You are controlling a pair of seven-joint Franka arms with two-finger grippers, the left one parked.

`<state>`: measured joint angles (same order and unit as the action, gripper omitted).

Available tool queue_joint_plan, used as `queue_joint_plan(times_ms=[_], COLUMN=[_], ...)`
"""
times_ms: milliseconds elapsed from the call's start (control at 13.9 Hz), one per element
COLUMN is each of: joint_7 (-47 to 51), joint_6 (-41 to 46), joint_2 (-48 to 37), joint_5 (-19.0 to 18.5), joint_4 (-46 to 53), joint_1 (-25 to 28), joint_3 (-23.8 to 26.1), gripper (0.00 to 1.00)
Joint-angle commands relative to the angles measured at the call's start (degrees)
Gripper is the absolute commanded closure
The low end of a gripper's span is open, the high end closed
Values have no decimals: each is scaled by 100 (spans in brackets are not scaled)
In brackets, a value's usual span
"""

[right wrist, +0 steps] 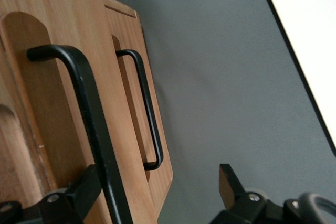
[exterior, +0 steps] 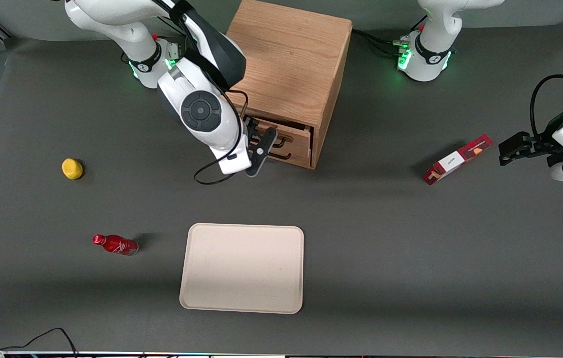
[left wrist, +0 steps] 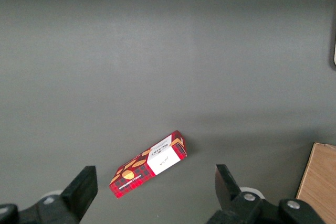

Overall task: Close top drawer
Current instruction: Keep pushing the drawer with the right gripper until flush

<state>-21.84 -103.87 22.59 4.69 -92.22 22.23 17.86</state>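
The oak cabinet (exterior: 291,59) stands at the table's back middle. Its top drawer (exterior: 295,133) sticks out a little from the cabinet's front. In the right wrist view the top drawer's front (right wrist: 50,103) and its black wire handle (right wrist: 89,124) are very close, with the lower drawer front (right wrist: 128,72) and its handle (right wrist: 149,114) farther off. My gripper (exterior: 261,151) is right in front of the drawer fronts, open. One finger (right wrist: 84,190) lies against the top drawer's front beside the handle; the other (right wrist: 228,182) hangs over bare table. Nothing is held in my gripper (right wrist: 157,190).
A beige tray (exterior: 241,268) lies nearer the front camera than the cabinet. A yellow lemon (exterior: 72,168) and a red bottle (exterior: 115,244) lie toward the working arm's end. A red box (exterior: 456,159) (left wrist: 148,163) lies toward the parked arm's end.
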Motion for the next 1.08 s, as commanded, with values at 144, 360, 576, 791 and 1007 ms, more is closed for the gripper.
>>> queue_joint_plan(times_ms=[144,360,576,791,1007], joint_7=[320,338,347,347,321], joint_6=[-125,-90,-29,147,463], joint_2=[-255,-299,-378,-448,-519], joint_5=[58,67,233,269,278], joint_4=[-323,-323,-314,-244,-42], joint_1=[54,54,45,36,-25], joint_3=[164,183,183,174,156], gripper=[0,0,0,0,0])
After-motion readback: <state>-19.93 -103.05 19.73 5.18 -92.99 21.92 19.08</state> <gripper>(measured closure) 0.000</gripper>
